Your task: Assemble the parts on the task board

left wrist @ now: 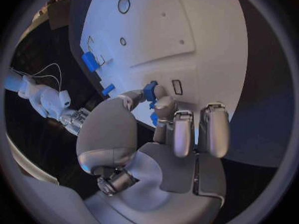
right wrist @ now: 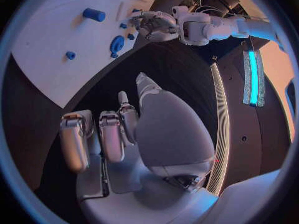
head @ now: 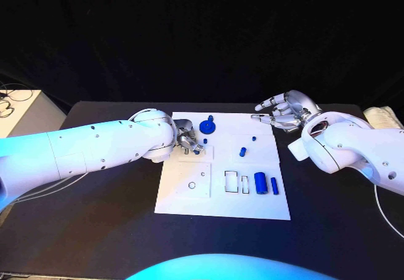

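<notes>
The board (head: 220,192) is lying in the middle of the black table (head: 101,233), and I am placing everything rel. to it.

Left hand (head: 188,140) is hovering over the board's far-left part, near the left edge. In the left wrist view its fingers (left wrist: 181,132) are curling in, and thumb + a finger are pinching a small blue part (left wrist: 149,91) just above the white surface. A second bit of blue (left wrist: 154,118) is showing lower betw. the fingers; cannot tell if it is the same piece.

Right hand (head: 285,111) is hanging off the board, just past its far-right corner, over the table. Its fingers are spreading apart and are holding nothing; the right wrist view is showing them (right wrist: 112,134) loose w/ only dark table under.

On the board: a round blue disc part (head: 207,126) is sitting near the far edge, just beside the left hand. Two small blue pegs (head: 253,139) (head: 242,151) are standing around the centre-right. A bigger blue cylinder (head: 261,183) and a thin blue bar (head: 274,186) are lying side by side toward the near-right, next to rectangular slots (head: 232,181). A round hole (head: 192,185) is showing at the near-left part.
</notes>
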Robot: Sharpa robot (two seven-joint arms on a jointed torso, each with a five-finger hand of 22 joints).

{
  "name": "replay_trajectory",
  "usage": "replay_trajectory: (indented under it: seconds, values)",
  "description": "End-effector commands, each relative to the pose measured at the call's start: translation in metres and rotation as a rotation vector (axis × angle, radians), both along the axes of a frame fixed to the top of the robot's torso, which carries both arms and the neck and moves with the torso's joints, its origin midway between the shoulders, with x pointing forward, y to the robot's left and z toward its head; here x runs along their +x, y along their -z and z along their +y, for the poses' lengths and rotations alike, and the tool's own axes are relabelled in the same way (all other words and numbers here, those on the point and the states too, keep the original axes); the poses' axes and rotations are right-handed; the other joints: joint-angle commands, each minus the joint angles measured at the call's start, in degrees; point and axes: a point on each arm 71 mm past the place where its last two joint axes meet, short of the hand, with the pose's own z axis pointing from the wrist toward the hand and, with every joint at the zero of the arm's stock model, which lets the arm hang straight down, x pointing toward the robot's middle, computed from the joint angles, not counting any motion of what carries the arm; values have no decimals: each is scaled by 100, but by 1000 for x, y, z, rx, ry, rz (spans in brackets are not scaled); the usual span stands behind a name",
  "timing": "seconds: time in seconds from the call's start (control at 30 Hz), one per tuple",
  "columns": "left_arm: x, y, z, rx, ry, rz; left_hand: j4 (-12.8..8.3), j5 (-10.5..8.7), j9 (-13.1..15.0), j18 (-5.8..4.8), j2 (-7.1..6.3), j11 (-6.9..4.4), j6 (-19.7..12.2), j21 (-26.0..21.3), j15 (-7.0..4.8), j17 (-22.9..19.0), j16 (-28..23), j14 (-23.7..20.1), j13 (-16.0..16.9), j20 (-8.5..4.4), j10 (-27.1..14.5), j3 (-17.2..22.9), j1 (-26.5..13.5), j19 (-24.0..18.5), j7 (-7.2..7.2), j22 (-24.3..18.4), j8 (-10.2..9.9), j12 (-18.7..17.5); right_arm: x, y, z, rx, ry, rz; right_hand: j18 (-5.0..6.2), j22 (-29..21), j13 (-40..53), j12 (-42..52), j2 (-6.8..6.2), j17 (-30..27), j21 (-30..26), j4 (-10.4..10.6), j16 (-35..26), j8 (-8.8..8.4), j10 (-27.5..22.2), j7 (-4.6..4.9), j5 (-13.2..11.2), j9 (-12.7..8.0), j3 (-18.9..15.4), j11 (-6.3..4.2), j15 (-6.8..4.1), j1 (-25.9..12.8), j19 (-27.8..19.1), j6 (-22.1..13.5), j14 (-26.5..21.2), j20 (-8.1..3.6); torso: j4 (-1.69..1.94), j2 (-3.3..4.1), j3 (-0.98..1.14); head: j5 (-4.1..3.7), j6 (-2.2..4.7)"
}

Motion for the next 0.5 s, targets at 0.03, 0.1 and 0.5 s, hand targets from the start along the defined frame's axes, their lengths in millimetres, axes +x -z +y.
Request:
replay_trajectory:
  seconds: [0.03, 0.1, 0.5]
  values:
    - [-4, 6, -4, 6, 23, 35, 48, -44, 6, -85, -30, 13, -1, -21, -31, 1509, 19, 617, 14, 4, -38, -88, 17, 16, 16, 376, -33, 16, -1, 0, 1, -4, -19, -1, -43, 1409, 409, -20, 8, 1509, -31, 0, 24, 20, -39, -5, 16, -9, 28, 2, -40, -60, 516, -37, 588, -53, -2, 0, -2, -2, -3]
    - [-4, 6, -3, 7, 22, 36, 84, -66, 7, -86, -39, 14, 1, -18, -31, 1509, 19, 617, 16, 4, -37, -129, 29, 20, 16, 383, -36, 18, -1, 0, 1, -4, -18, 0, -43, 1409, 409, -20, 8, 1509, -31, 0, 24, 20, -39, -5, 16, -9, 28, 2, -40, -60, 516, -37, 588, -53, 0, 0, -2, -1, -4]
    - [-4, 7, -2, 12, 22, 35, 231, -729, 16, -87, -8, 20, 18, -22, -25, 1509, 19, 617, 19, 10, -40, -423, 115, 25, 22, 391, -61, 26, -1, 0, 0, -3, -16, -1, -42, 1405, 409, -20, 7, 1509, -37, 1, 24, 22, -40, -5, 15, -10, 28, 2, -40, -65, 513, -38, 588, -53, -2, 1, -3, -2, -1]
